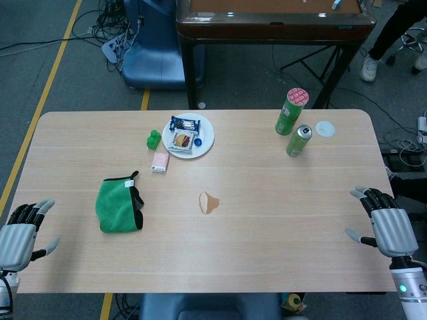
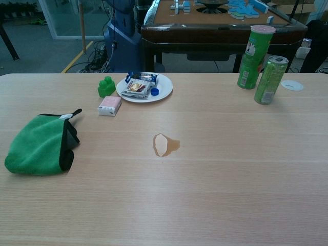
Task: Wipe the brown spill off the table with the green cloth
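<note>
While nothing is yet picked up, left hand (image 1: 19,235) and right hand (image 1: 387,223) parked at the near left and near right table (image 1: 280,220) edges, fingers apart, holding nothing, well apart from everything. Green cloth (image 2: 42,144) bunched on the near left, nearer the left hand, probably the one meant to fetch it. Brown spill (image 2: 165,144) small, mid-table, right of the cloth, bare wood between. Plate (image 2: 163,91) of snack packets (image 2: 137,86), green block (image 2: 106,86) and pink box (image 2: 109,105) on the far side; 2 green cans (image 2: 262,66) far right, beside a white lid (image 2: 292,85). Pale wood-grain top; grey floor, yellow tape, cables, dark table beyond.
</note>
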